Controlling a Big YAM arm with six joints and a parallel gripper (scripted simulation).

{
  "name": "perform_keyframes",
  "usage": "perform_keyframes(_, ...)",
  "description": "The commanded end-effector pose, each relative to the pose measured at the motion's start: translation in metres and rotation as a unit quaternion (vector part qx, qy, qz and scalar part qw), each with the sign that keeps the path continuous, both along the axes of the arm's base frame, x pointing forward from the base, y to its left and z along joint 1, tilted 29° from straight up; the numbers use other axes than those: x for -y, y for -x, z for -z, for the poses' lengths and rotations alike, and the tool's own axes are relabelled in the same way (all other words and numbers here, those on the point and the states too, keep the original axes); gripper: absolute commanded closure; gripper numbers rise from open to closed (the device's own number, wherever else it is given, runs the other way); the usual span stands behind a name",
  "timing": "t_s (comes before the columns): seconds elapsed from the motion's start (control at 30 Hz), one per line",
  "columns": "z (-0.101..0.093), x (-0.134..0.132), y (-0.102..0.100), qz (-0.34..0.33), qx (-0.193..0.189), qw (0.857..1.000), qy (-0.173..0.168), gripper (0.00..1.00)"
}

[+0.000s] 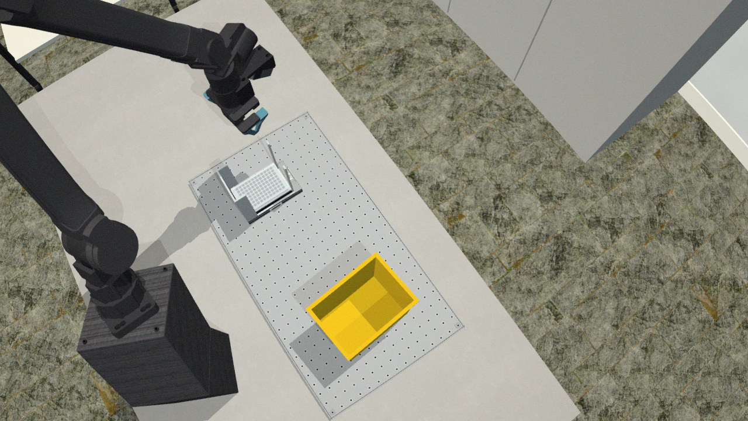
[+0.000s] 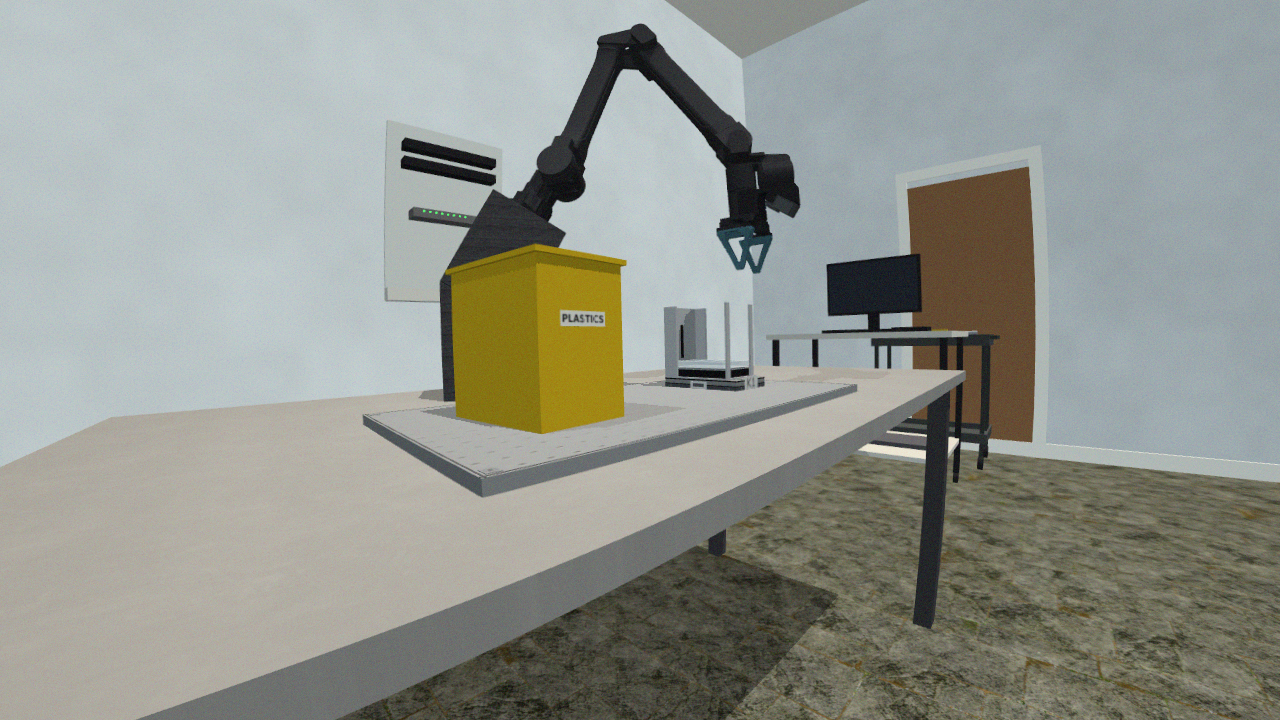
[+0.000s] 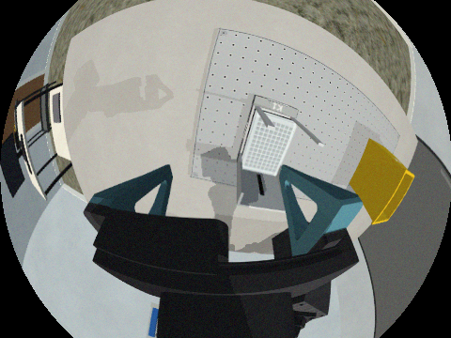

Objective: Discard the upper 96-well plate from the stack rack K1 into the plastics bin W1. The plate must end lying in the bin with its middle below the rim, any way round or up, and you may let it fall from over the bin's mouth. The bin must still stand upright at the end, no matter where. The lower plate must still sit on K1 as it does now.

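Note:
The white 96-well plate (image 1: 259, 185) lies on top of the stack in rack K1 (image 1: 261, 189), at the far end of the perforated baseplate. It also shows in the wrist view (image 3: 269, 146) and low between the rack's posts in the side view (image 2: 711, 367). The lower plate is hidden under it. The yellow plastics bin W1 (image 1: 362, 305) stands upright at the near end of the baseplate, labelled PLASTICS (image 2: 537, 335). My gripper (image 1: 238, 112) (image 2: 744, 248) is open and empty. It hangs high in the air, beyond the rack's far side, with its teal fingers wide apart (image 3: 228, 194).
The grey perforated baseplate (image 1: 324, 251) carries the rack and the bin. The arm's dark base block (image 1: 151, 340) stands at the table's left side. A desk with a monitor (image 2: 872, 286) and a brown door (image 2: 975, 295) stand behind the table.

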State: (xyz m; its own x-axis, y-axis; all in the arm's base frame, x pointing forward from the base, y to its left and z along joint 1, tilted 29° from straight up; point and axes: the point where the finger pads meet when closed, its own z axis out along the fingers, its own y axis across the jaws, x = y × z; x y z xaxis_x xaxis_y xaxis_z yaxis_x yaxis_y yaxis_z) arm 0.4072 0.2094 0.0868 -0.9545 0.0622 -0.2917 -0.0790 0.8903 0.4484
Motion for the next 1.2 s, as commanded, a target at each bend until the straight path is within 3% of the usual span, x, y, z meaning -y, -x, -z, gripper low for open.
perform_keyframes(0.0, -0.007, 0.015, 0.000, 0.028, 0.001, 1.000, -0.005, 0.00)
perform_keyframes(0.13, 0.001, 0.027, 0.009, 0.059, -0.023, 0.998, -0.003, 0.00)
perform_keyframes(0.3, 0.010, 0.043, 0.017, 0.048, -0.008, 0.999, -0.006, 0.00)
perform_keyframes(0.4, 0.020, 0.055, 0.031, 0.101, -0.050, 0.994, -0.004, 0.00)
perform_keyframes(0.53, 0.026, 0.066, 0.038, 0.101, -0.042, 0.994, -0.010, 0.00)
perform_keyframes(1.0, 0.030, 0.065, 0.040, 0.090, -0.044, 0.995, -0.005, 0.00)
perform_keyframes(1.03, 0.043, 0.068, 0.045, 0.088, -0.052, 0.995, -0.001, 0.00)
perform_keyframes(1.17, 0.046, 0.062, 0.047, 0.087, -0.055, 0.995, -0.001, 0.00)
